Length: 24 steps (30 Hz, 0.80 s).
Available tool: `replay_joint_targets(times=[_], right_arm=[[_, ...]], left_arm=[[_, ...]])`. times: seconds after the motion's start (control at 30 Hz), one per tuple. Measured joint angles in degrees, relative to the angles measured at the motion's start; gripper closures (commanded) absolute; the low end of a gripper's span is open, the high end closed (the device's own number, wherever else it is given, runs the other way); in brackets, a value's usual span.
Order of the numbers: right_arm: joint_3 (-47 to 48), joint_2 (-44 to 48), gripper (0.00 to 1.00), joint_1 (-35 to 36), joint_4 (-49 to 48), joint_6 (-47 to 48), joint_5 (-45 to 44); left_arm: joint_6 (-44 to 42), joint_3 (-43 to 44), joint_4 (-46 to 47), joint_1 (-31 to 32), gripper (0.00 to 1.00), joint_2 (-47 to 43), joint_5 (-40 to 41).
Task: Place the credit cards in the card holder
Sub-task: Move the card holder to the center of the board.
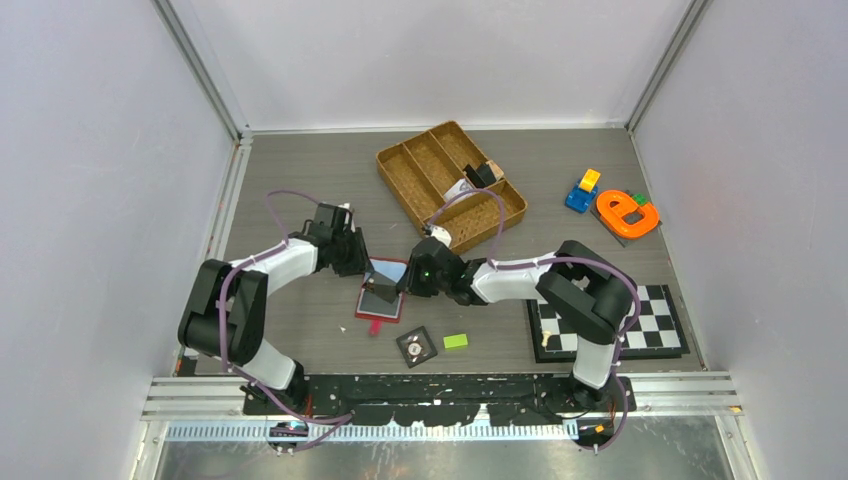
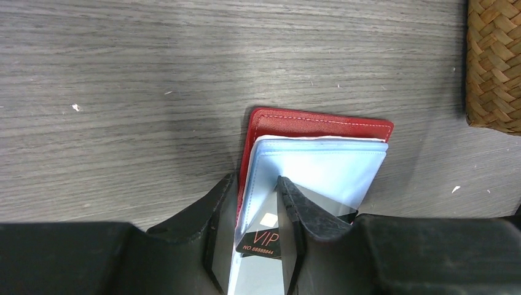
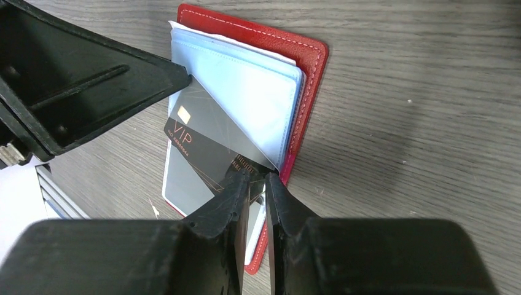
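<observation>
On the grey wood-grain table (image 1: pixel 300 170), between the two arms and nearer to them than the woven tray (image 1: pixel 412 168), lies the red card holder (image 3: pixel 312 67). It is open and flat, with its long axis running from the arms' side toward the far wall and its short tab (image 1: pixel 375 328) at the near end. Its inside is covered by pale blue pocket leaves (image 3: pixel 246 92). A black card (image 3: pixel 203 157) sits slantwise on them, partly under a clear leaf, with its long axis angled to the holder's. Copper letters on it read "VIP". Beneath is a smaller line beginning "NO", then digits too fine to trust. The right gripper (image 3: pixel 255 178) is part open astride the card's near corner. The left gripper (image 2: pixel 255 181) has its fingers apart astride the leaves' edge; whether they pinch it I cannot tell.
</observation>
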State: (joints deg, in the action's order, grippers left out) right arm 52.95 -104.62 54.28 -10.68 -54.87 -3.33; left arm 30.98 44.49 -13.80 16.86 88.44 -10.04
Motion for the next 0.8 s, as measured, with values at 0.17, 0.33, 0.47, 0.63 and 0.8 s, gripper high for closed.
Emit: replay_joint_targets(times=[0.17,0.33,0.47,0.63,0.8], right_arm=[[0.22,-0.33,0.8,0.0,-0.02,0.04,-0.02],[0.22,-0.33,0.81,0.02,0.02,0.04,-0.24],[0.22,-0.28,0.81,0.15,0.09,0.04,-1.11],[0.22,-0.28,0.81,0.39,0.24,0.02,-1.77],[0.22,-0.28,0.81,0.52,1.79,0.0,-2.82]], left_arm=[[0.0,0.0,0.31,-0.02,0.72,0.17,-0.02],[0.0,0.0,0.31,-0.09,0.73,0.2,-0.02],[0.02,0.0,0.31,-0.11,0.73,0.2,-0.02],[0.02,0.0,0.31,-0.11,0.73,0.2,-0.02],[0.02,0.0,0.31,-0.11,0.73,0.2,-0.04]])
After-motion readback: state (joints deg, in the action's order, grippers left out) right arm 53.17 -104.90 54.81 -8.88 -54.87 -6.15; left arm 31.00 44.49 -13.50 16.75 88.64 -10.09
